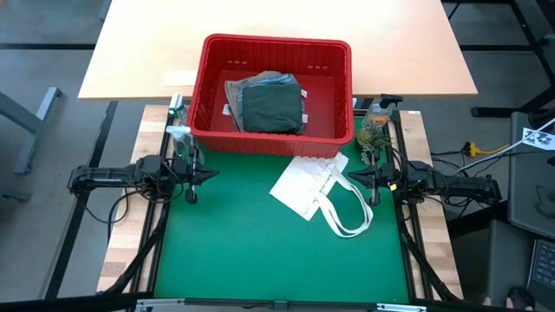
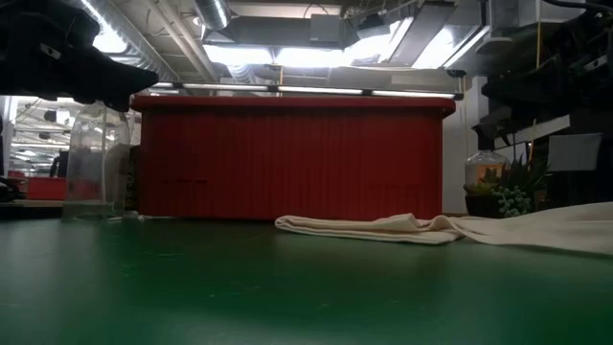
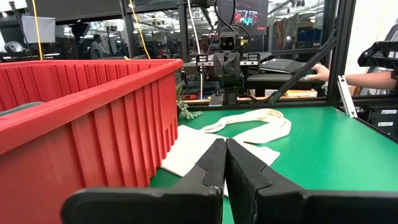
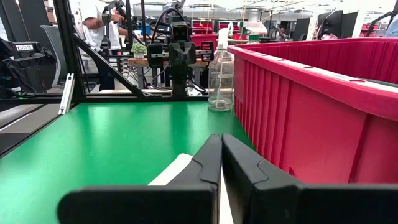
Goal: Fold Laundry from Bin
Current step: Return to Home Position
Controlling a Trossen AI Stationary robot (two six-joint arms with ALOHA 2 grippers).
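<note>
green mat (image 1: 260, 251) carries the red bin (image 1: 201, 87) at its far edge. inside, the laundry (image 1: 272, 108) sits as a folded stack, a dark green piece on top, so folding and packing look done. a white tote (image 1: 312, 186) lies in front of the bin. left gripper (image 1: 211, 176) and right gripper (image 1: 354, 178) hover well above the table at the mat's sides, jaws clenched on nothing. only homing is left, seemingly near complete.
</note>
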